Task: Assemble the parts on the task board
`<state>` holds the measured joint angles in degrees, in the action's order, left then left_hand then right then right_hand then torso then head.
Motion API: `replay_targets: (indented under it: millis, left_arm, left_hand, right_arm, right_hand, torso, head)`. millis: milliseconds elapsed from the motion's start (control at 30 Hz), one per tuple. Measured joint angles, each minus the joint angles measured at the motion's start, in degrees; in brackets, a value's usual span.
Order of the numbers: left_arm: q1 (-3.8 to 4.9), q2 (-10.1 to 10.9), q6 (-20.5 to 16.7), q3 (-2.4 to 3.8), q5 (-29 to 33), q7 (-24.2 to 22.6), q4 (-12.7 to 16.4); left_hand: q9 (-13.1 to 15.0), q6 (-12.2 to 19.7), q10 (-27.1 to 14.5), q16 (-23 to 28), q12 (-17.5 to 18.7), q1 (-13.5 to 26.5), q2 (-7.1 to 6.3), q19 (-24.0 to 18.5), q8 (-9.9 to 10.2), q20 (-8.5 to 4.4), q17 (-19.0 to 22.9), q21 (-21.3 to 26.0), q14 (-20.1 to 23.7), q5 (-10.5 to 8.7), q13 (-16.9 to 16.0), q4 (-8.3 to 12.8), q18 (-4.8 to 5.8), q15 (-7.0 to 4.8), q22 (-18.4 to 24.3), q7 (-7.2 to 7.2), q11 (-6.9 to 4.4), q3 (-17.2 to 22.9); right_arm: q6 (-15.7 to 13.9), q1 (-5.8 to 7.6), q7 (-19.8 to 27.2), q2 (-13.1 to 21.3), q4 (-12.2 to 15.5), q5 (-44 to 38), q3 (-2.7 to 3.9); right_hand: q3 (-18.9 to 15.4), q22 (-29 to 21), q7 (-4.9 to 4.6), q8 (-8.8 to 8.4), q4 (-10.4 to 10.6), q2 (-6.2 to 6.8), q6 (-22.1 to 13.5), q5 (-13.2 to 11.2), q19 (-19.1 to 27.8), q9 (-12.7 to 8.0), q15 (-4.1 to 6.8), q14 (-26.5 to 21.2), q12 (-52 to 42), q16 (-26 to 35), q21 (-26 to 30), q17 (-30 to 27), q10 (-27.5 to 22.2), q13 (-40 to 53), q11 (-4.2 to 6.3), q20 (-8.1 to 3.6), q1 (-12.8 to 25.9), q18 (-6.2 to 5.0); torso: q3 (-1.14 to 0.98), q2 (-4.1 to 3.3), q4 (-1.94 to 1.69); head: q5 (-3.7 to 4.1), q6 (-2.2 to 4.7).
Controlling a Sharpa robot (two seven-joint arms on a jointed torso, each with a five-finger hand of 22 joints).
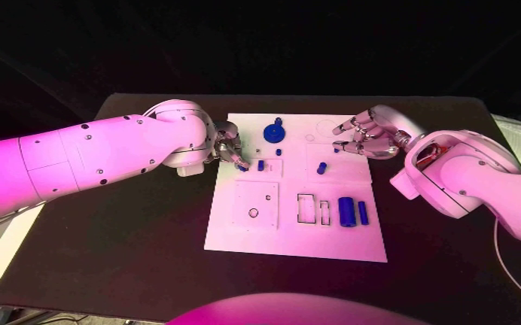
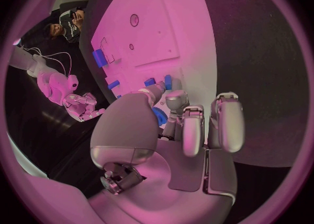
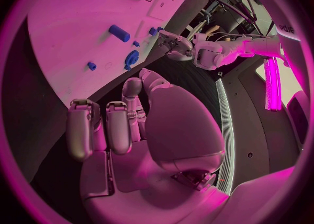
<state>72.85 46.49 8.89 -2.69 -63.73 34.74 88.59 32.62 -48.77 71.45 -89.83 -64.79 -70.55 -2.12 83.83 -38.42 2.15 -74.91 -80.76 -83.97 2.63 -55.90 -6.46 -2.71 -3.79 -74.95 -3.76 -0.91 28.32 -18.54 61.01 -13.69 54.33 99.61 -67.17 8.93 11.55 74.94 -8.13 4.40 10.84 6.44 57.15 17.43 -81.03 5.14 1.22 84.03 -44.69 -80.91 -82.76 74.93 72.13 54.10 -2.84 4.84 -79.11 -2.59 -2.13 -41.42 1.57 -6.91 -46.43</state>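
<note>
**benchbot_fan:** Blue bits are spread over the white board for a reason, I think. The big cylinder and the thin bar lie side by side near the board's right edge, just beside the narrow cut-out slots, so they look parked, waiting their turn. A short peg lies loose mid-board, and the round knob piece sits up by the far edge.

**torque_tom:** And the left hand? Is it holding something?

**benchbot_fan:** Looks like it. It's at the board's left edge, up toward the far corner, fingers bunched narrow. The left wrist view shows a small blue part pinched between the thumb and a finger, tips pointed down at the board. My guess is it's held that way so the part can drop straight into a socket there.

**torque_tom:** Right hand?

**benchbot_fan:** The right hand is over the board's far right corner, fingers curled but apart, nothing in them as far as I can see. The forearm comes in from the table's right side with the palm turned toward the middle of the board. I read that as standing by, near enough to the loose peg to take it next.

**torque_tom:** So early days on the assembly?

**benchbot_fan:** I'd say so, most pieces are lying loose.
</note>
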Motion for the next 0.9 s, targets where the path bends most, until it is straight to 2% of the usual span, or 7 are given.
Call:
replay_targets:
  millis: [433, 900]
  left_arm:
    - [-0.32, -0.2, -1.8, 0.11, -0.6, -0.1, 0.2]
    - [-0.54, 0.5, -3.5, 0.07, -1.1, -0.1, 1.2]
  left_hand:
    - [-0.1, -0.3, 0.5, 0.0, -0.5, 0.0, 0.01, 0.0, 0.1, 0.0, 0.0, -0.2, 0.0, 0.02, -0.4, -0.3, 0.0, 0.0, 0.0, 0.1, -0.09, 0.3]
    - [0.1, -0.3, 1.0, 0.0, -0.5, 0.0, 0.0, 0.0, -0.3, 0.0, 0.0, -0.2, 0.0, -0.04, -0.6, -0.7, 0.0, 0.0, 0.0, 0.09, -0.14, 0.7]
  right_arm:
    - [0.0, -0.03, 0.1, 0.0, 0.0, 0.1, 0.0]
    - [0.1, -0.18, 0.1, 0.0, -0.1, 0.1, 0.0]
  right_hand:
    - [0.0, 0.0, 0.0, 0.0, 0.0, 0.0, 0.0, 0.0, 0.0, 0.0, 0.0, 0.0, 0.0, 0.0, 0.0, 0.0, 0.0, 0.0, 0.0, 0.0, 0.0, 0.0]
    - [0.0, 0.0, 0.0, 0.0, 0.0, 0.0, 0.0, 0.0, 0.0, 0.0, 0.0, 0.0, 0.0, 0.0, 0.0, 0.0, 0.0, 0.0, 0.0, 0.0, 0.0, 0.0]
  torso:
    - [0.04, 0.0, -0.03]
    - [0.07, 0.02, -0.07]
  head:
    - [0.33, 0.1]
    - [0.3, 0.09]
